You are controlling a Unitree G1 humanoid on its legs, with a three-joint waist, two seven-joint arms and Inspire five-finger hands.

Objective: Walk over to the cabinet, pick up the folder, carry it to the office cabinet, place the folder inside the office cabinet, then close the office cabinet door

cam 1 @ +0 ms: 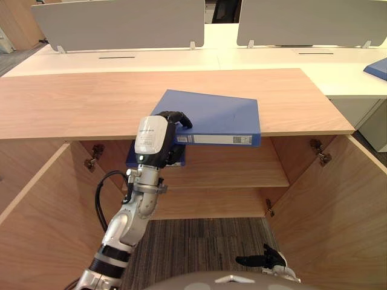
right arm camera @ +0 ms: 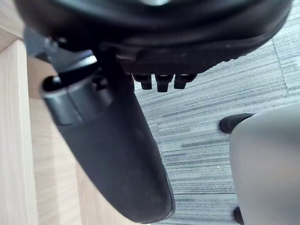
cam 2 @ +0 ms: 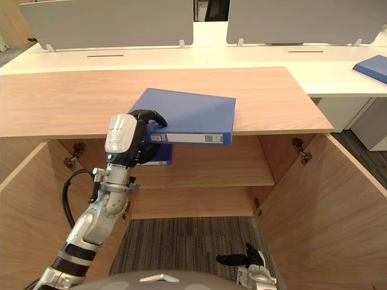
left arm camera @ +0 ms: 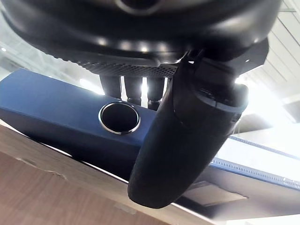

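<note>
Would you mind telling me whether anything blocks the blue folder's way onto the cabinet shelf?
Nothing visible does: both wooden doors stand open, and the blue folder, gripped by the left hand, overhangs the cabinet top above the wooden shelf.

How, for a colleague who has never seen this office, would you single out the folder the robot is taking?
Find the long light-wood cabinet with both doors open. On its top a flat blue folder overhangs the front edge, labelled spine toward the robot. Unlike the other blue folder on the far-right white desk, it is gripped by the left hand's fingers.
</note>
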